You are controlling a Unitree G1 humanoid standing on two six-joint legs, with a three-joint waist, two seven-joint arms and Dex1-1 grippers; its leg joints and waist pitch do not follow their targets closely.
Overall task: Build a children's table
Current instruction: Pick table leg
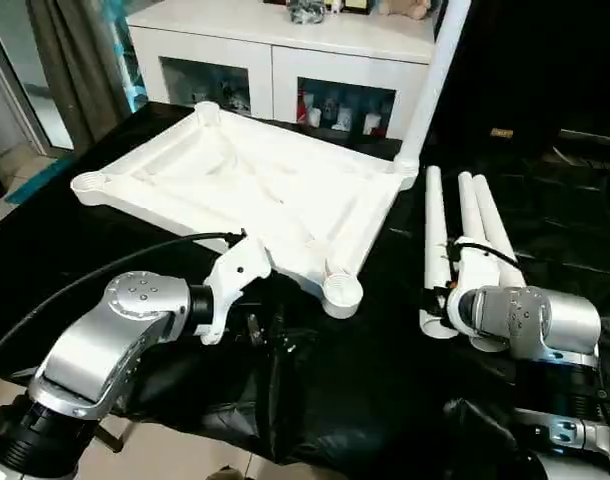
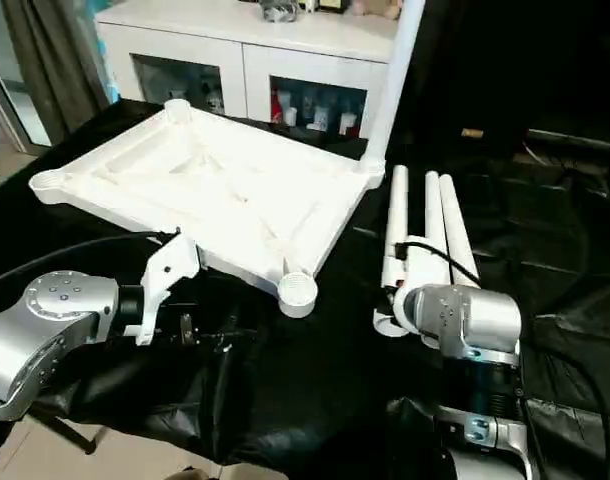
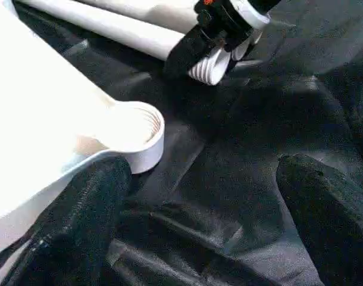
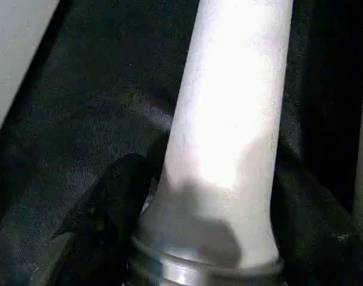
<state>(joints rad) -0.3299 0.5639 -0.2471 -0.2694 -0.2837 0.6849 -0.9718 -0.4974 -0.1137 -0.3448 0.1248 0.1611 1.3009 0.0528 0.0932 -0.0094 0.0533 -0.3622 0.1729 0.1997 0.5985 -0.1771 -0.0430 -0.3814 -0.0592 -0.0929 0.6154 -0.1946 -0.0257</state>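
Item: children's table, part-built, lying on a black-draped tabletop (image 1: 545,200).

Nearest: left gripper (image 3: 199,238), jaws standing wide apart and holding nothing, hovering just beside the near corner socket (image 1: 342,291), which is sitting empty.

Right gripper (image 4: 205,238): its jaws are flanking the wide end of one loose leg (image 4: 229,119); whether they are gripping it yet cannot be told.

Middle: three loose legs (image 1: 465,240) are lying side by side, just beside the table top (image 1: 235,180), which is resting upside down, ribbed underside up.

Far: one fitted leg (image 1: 435,70) is standing upright in the far right socket.

Judged progress: one of four legs fitted; three remaining. The left-hand sockets are showing empty.
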